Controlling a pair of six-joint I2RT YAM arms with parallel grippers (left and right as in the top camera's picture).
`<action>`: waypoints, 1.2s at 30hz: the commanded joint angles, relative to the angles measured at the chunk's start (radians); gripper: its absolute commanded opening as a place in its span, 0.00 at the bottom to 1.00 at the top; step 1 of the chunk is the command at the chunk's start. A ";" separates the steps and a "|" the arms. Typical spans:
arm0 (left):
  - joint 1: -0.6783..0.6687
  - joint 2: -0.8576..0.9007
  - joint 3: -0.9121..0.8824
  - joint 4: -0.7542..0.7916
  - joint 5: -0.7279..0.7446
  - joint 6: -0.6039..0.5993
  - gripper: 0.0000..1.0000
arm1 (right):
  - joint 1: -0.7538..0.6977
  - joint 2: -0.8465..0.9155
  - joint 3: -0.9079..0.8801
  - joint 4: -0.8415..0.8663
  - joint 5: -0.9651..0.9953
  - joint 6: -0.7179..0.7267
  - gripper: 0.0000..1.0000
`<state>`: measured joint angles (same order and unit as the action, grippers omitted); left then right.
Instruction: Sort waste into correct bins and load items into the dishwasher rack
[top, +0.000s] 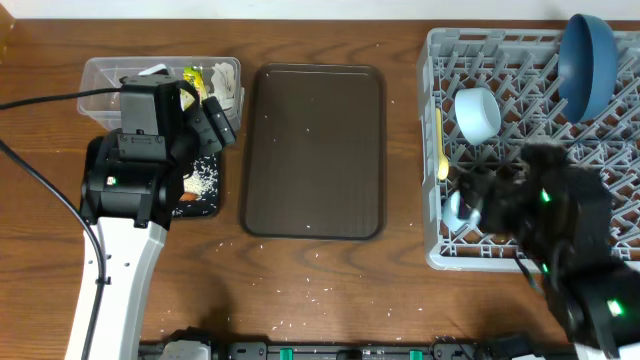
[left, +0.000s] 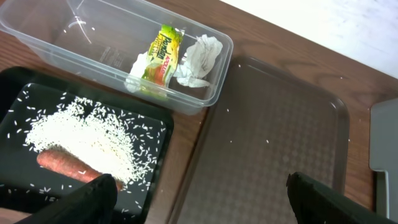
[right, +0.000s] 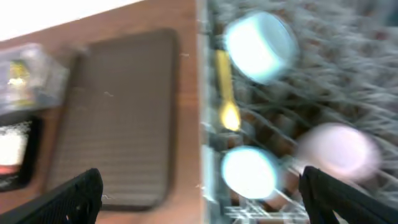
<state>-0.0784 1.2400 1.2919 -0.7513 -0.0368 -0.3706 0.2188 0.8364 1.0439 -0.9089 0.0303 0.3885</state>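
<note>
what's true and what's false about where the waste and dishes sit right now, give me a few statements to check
1. The yellow-green packet lies in the clear tub. True.
2. The rice pile sits on the brown serving tray. False: the rice is heaped in the black tray.
3. The yellow spoon is in the dishwasher rack. True.
4. The dark blue plate lies flat on the table. False: the plate stands on edge in the rack's far corner.
5. The left gripper holds the napkin. False: the left gripper is open and empty; the napkin lies in the clear tub.
</note>
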 joint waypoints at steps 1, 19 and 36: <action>0.004 0.002 0.002 0.003 -0.009 -0.009 0.89 | -0.024 -0.077 0.002 -0.077 0.245 -0.039 0.99; 0.004 0.002 0.002 0.003 -0.009 -0.009 0.89 | -0.264 -0.484 -0.491 0.349 0.101 -0.170 0.99; 0.004 0.002 0.002 0.003 -0.009 -0.009 0.89 | -0.210 -0.696 -0.996 0.816 0.070 -0.274 0.99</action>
<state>-0.0788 1.2400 1.2919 -0.7506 -0.0372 -0.3706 -0.0067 0.1650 0.0875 -0.1051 0.1040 0.1425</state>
